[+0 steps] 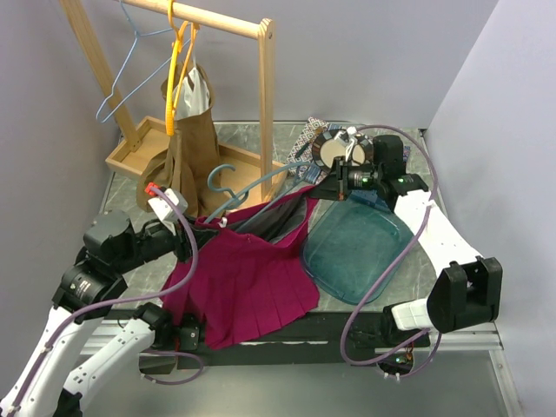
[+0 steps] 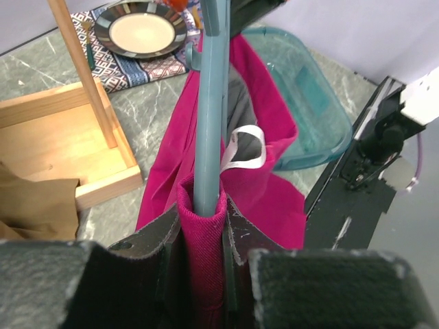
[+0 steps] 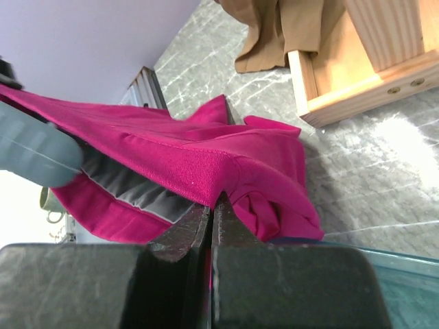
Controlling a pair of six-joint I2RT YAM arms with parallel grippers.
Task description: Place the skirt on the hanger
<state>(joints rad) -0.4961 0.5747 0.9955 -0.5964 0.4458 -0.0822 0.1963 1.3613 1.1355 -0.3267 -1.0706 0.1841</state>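
The magenta skirt (image 1: 248, 282) hangs above the table, its waistband lifted between both arms. A grey-blue hanger (image 1: 228, 187) runs through the waistband, its hook up near the wooden rack. My left gripper (image 1: 193, 224) is shut on the skirt's waistband wrapped round the hanger's arm (image 2: 209, 137), with the fabric (image 2: 202, 260) pinched between the jaws. My right gripper (image 1: 320, 191) is shut on the other end of the waistband (image 3: 206, 161); the hanger's end (image 3: 38, 154) shows at the left of that view.
A wooden rack (image 1: 208, 95) with a tray base stands at the back left, holding a brown garment (image 1: 187, 139), a blue wire hanger (image 1: 130, 65) and an orange hanger (image 1: 178, 61). A teal tray (image 1: 356, 248) lies right of the skirt. A plate (image 1: 334, 149) on a patterned mat sits behind.
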